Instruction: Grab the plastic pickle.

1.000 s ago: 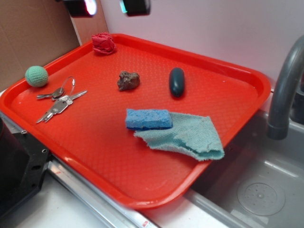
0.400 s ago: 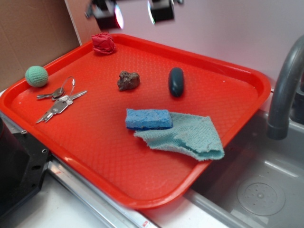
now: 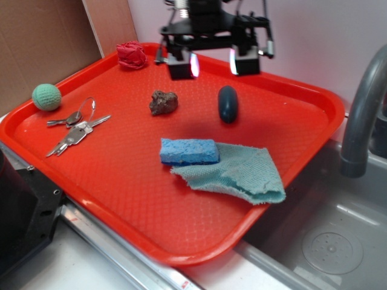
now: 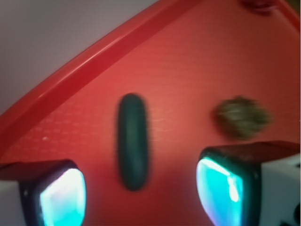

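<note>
In the exterior view, we see that the claw point(image 3: 213, 63) has come down and across since a second ago: then only its lit tips showed at the top edge of the frame, over the far left part of the tray, and now the whole head hangs low over the far middle of the red tray point(image 3: 121, 199). Its jaws stand wide apart, holding nothing. The plastic pickle point(image 3: 228, 104) lies flat on the tray where it lay before, just in front of the right-hand jaw, untouched. The brown rock-like chunk point(image 3: 163, 102) sits to the left of the pickle, well apart from it. The blue sponge point(image 3: 188, 151), the teal cloth point(image 3: 242, 175), the keys point(image 3: 75, 130), the green crocheted ball point(image 3: 46, 96) and the red crumpled rag point(image 3: 132, 55) have not shifted.

In the wrist view, blurred by motion, we see the pickle point(image 4: 132, 141) lying lengthwise between the two glowing fingertips point(image 4: 61, 197), nearer the left one, with the brown chunk point(image 4: 242, 117) off above the right one. The tray rim point(image 4: 84, 66) runs diagonally behind.

We judge the approach is nearly lined up: the pickle already falls inside the open span, so what is left is a small sideways centring, a drop to the tray surface and a closing. The smooth rounded body could squirt out if pinched off-centre.
</note>
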Tool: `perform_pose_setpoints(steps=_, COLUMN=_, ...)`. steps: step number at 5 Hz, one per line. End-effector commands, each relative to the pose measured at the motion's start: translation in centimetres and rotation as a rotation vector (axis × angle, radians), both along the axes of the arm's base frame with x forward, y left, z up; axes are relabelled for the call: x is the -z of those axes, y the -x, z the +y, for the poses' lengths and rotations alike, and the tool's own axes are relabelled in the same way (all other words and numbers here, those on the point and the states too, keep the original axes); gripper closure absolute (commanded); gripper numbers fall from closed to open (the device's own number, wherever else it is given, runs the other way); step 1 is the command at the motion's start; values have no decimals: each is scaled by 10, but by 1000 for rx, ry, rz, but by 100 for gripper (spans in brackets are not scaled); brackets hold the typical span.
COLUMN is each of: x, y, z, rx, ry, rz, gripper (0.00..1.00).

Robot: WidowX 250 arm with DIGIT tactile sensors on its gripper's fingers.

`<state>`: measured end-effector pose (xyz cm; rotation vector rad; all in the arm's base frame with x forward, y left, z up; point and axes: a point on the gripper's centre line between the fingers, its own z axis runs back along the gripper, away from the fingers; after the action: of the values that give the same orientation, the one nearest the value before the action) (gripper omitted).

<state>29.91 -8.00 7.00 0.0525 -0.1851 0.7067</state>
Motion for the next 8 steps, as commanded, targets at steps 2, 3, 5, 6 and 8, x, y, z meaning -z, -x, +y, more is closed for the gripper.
perform_pose_setpoints(steps=2, x=34, y=6, z=23, rx=29, ry=48, rz=111, gripper=0)
perform_pose_setpoints(steps=3, x=40, y=15, z=32, rx=23, ry=25, rz=164, gripper=100)
perform_pose_setpoints(steps=5, x=-38, y=17, z=40, rx=236, ry=-47, rz=54, gripper=100)
perform_pose_setpoints(steps=6, x=-89, y=49, z=32, rx=328, ry=-62, rz=13, gripper=100)
perform_pose_setpoints(steps=8, x=-188, y=107, z=23, rx=312, ry=181, rz=151, gripper=100)
